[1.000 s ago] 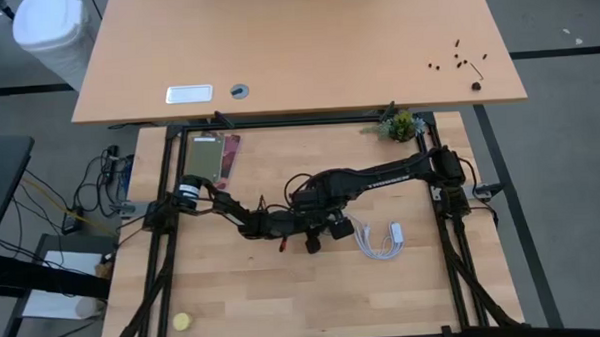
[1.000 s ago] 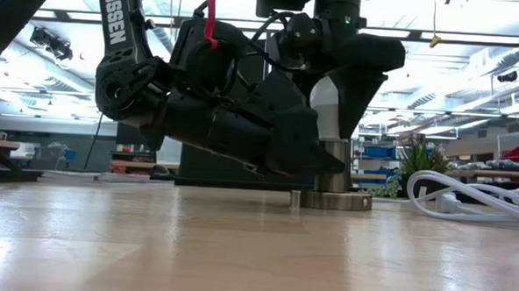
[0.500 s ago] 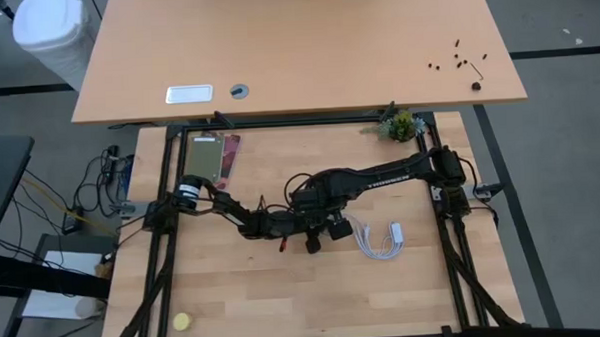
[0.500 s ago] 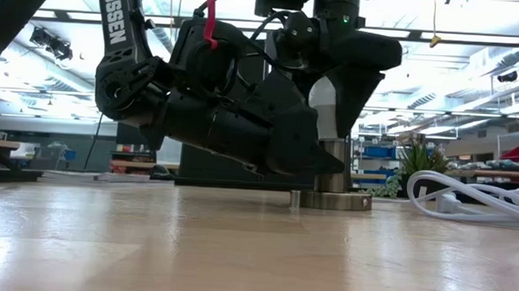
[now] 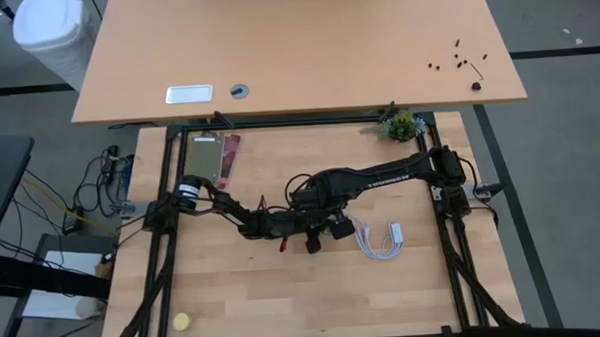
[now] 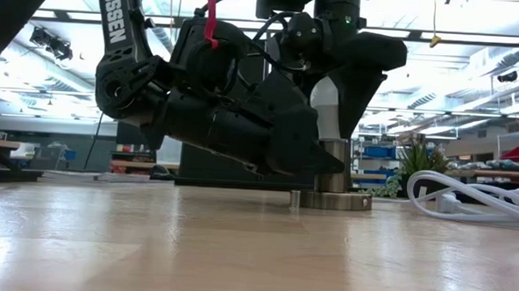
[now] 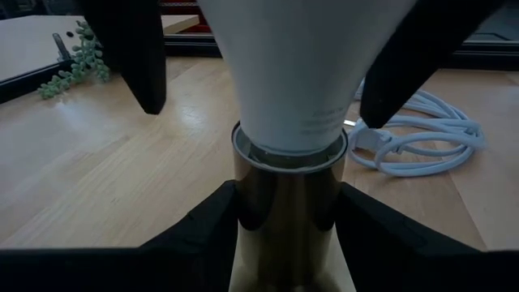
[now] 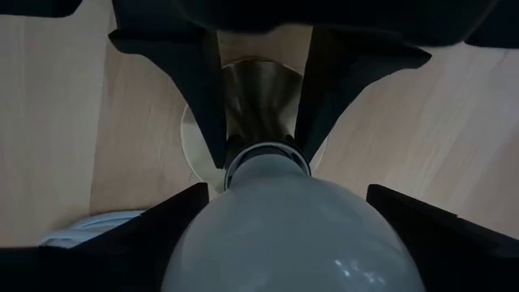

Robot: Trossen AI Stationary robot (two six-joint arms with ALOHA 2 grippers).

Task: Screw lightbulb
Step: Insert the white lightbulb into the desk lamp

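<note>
The white lightbulb (image 6: 325,109) stands upright with its lower end in the mouth of the silvery socket's tube (image 7: 288,203). The socket's round base (image 6: 332,200) rests flat on the table. My left gripper (image 7: 288,219) reaches in low from the table's left and is shut on that tube. My right gripper (image 8: 288,191) hangs above, pointing straight down, with its fingers on either side of the bulb (image 8: 292,235). In the left wrist view a gap shows between one of those fingers (image 7: 134,57) and the bulb (image 7: 292,73). My left gripper pinches the socket's upright tube (image 7: 243,219) between its two fingers, just below the tube's mouth. The fingers come nearly level from the table's left, tipped slightly down. The socket stays upright with its base on the table. My right gripper: one finger (image 7: 405,73) lies close along the bulb's side; I cannot tell whether it touches.
A coiled white cable (image 5: 383,241) lies on the table just right of the socket. A small green plant (image 5: 401,125) sits at the far right corner, flat cards (image 5: 215,156) at the far left, a yellow ball (image 5: 182,321) near the front left. Bare wood lies along the near edge.
</note>
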